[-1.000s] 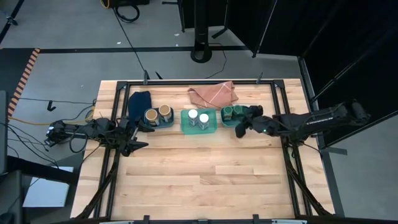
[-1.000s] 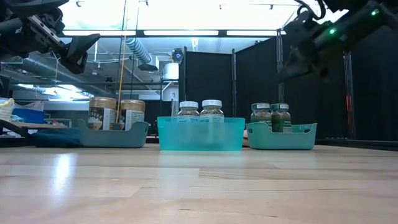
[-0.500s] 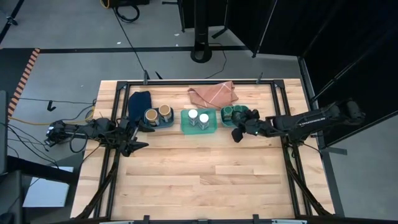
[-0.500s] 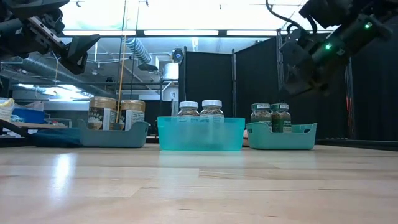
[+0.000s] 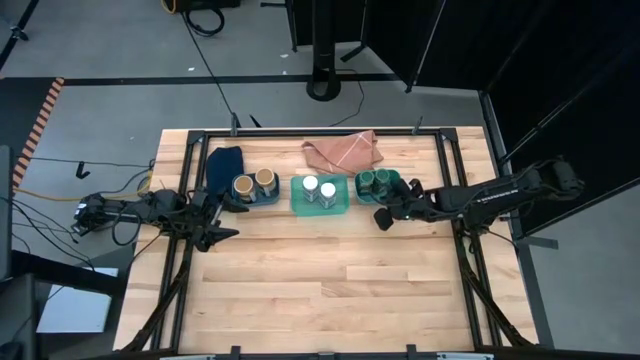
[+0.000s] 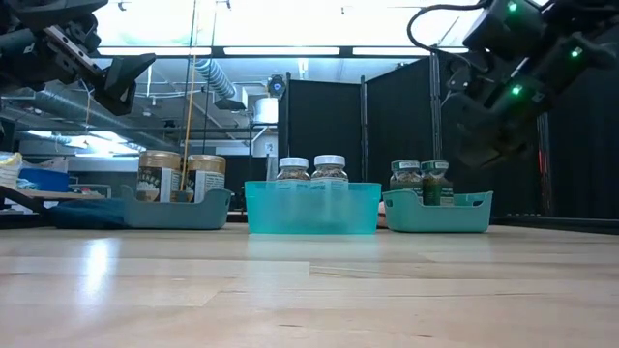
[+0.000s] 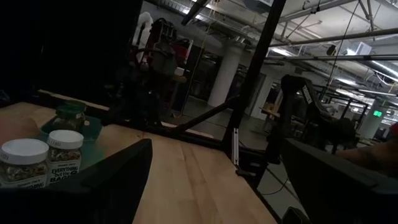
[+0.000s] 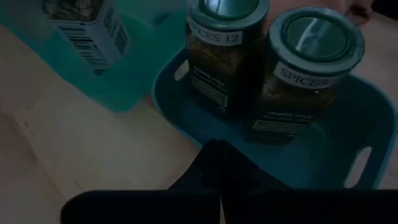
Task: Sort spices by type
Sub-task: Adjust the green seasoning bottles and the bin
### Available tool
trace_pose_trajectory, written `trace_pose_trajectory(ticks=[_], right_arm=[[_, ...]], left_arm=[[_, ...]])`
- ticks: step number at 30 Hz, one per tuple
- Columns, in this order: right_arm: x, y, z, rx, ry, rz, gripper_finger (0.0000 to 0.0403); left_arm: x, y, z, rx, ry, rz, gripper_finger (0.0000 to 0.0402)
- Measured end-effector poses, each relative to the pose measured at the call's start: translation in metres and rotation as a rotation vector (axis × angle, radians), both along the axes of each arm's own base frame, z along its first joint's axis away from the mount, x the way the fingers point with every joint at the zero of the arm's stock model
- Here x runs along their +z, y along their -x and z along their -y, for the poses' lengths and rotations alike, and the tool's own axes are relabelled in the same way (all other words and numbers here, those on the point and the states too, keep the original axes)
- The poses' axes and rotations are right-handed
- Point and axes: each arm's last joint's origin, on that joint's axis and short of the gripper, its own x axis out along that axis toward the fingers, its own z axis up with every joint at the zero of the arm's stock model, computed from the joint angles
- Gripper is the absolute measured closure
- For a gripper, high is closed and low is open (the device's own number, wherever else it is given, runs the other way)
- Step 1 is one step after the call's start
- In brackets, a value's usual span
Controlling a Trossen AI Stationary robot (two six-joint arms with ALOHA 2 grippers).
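Broadly, a pale wooden counter [image 5: 320, 280] fills the middle of the high view, framed by dark rails, with grey floor around it. Along its upper part lie a dark blue cloth [image 5: 224, 160] at upper left and a pinkish cloth [image 5: 343, 151] at upper centre.

Just below the cloths three trays stand in a row. The left tray [image 5: 262, 199], grey-blue, holds the two tan-lidded jars [image 5: 254, 182] side by side. The middle tray [image 5: 320, 208], bright teal, holds the two white-lidded jars [image 5: 319, 187]. The right tray [image 5: 361, 192], darker teal, holds the two green-lidded jars [image 5: 376, 180]. The low view shows the same order across the frame: brown-capped pair left, white-capped pair centre, green-capped pair right, each pair upright inside its own tray and each tray standing apart from its neighbour.

Two dark arms reach in from the frame's sides. The left gripper [image 5: 212, 221] hangs at centre left of the high view, below the left tray, its fingers spread wide and holding nothing; its wrist view looks out over the white-lidded jars, a green-lidded jar behind them, counter and room. The right gripper [image 5: 386, 214] sits at centre right, just below the right tray's lower edge, raised above the counter in the low view. Its fingers are pressed together with nothing between them, and its wrist view looks down on the two green-lidded jars labelled "SPICES" in their tray.
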Motion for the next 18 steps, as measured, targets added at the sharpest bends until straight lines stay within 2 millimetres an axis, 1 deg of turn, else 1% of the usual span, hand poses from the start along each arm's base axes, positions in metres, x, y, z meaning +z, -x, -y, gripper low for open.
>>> trace_pose_trajectory(ticks=[7,18], right_arm=[[-0.001,-0.001,0.006,-0.033,0.023,0.002,0.0402],[0.005,-0.008,0.012,0.013,0.077,0.043,0.0402]], left_arm=[[-0.001,0.0,0.0,0.001,-0.001,-0.006,0.0039],[-0.001,0.0,0.0,0.002,-0.006,-0.007,0.0039]])
